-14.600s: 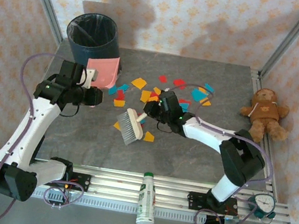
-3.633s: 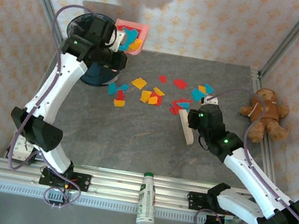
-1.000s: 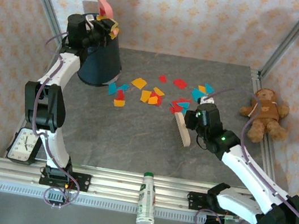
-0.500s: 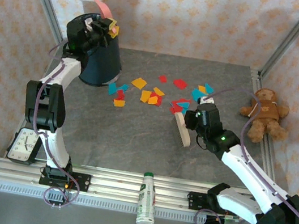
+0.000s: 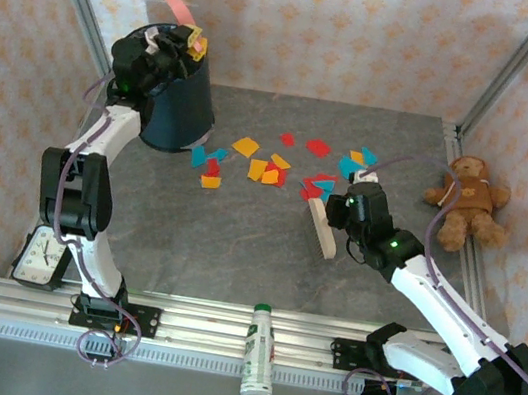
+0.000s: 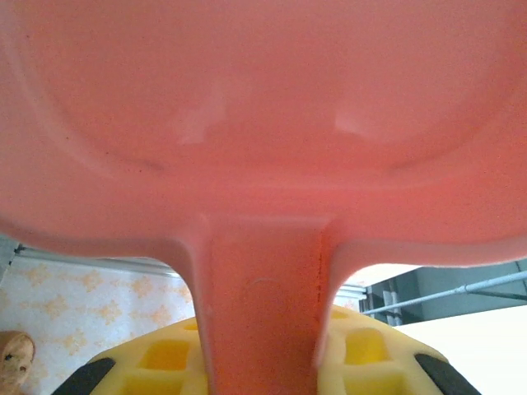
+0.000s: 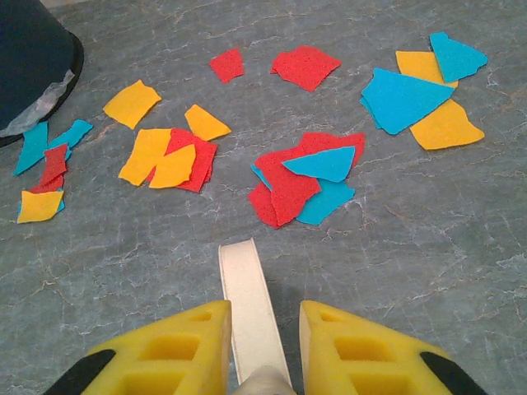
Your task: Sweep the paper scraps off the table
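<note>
- The paper scraps are lying scattered mid-tabletop, just ahead of the brush.
- Your right tool is clamping that brush, poised near the scraps.
- Your left tool is gripping the pink dustpan, tipping it over the bin.
- You're likely dumping a load; next you're needing the dustpan set beside the scraps, then sweeping.

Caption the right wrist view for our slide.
Right gripper grips the brush handle, paper scraps scattered ahead on the table.

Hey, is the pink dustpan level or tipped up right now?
Tipped up. From above, the dustpan shows as a thin slanted pink edge over the bin, its handle clamped in the left end effector.
</note>
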Action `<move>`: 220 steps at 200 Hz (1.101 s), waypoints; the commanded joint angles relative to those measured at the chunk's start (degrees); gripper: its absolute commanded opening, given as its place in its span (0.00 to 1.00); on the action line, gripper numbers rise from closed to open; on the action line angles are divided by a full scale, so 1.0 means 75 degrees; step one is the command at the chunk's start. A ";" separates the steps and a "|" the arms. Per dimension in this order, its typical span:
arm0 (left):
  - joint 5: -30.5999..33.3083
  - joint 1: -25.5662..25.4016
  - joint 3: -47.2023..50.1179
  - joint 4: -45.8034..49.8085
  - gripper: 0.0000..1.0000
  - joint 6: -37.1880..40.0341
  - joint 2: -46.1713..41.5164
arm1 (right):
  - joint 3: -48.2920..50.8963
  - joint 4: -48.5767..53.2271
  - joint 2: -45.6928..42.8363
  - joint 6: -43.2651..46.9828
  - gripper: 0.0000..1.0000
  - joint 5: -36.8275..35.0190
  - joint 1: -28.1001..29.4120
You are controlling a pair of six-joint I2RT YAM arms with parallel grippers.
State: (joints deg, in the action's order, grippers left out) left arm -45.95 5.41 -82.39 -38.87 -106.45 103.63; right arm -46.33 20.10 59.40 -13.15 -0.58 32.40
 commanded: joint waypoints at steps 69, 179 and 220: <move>-0.0797 0.0029 -0.0497 0.4176 0.00 0.4952 -0.1682 | 0.0384 -0.0567 -0.0545 -0.0321 0.00 -0.0409 -0.0030; 0.2686 -0.1806 -0.1205 1.1918 0.00 1.2048 -0.3234 | 0.0758 -0.0883 -0.1264 -0.0577 0.00 -0.0818 -0.0415; 0.3347 -0.2536 -0.0723 1.2576 0.00 1.2708 -0.3486 | 0.0865 -0.0559 -0.1698 -0.0660 0.00 -0.0842 -0.0955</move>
State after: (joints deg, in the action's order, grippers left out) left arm -27.03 -11.16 -89.89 49.12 -18.20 80.40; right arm -39.92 16.29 49.04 -16.93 -4.78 27.14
